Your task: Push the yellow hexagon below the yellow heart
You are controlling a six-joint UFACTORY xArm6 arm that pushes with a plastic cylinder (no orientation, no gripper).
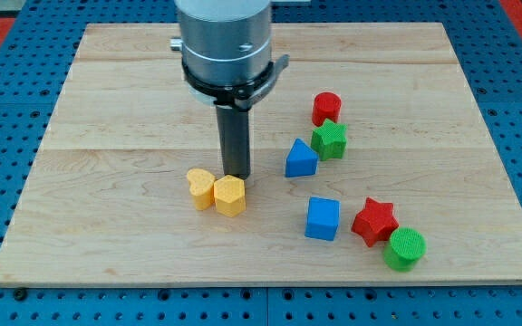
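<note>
Blue pegboard surrounds the pale wooden worktop [107, 109], which carries eight blocks: two yellow, two blue, two red, two green. I carry no pincer, only a dark rod; my tip [236, 175] touches the top edge of the yellow hexagon [230, 196]. That hexagon sits pressed against the right side of the yellow heart [200, 188], level with it.

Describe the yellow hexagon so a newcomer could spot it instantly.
On the wooden board, look just below my tip, near the middle. Two yellow blocks touch there: the yellow hexagon is the one on the view's right, flat-sided, unlike the lobed yellow heart.
</note>
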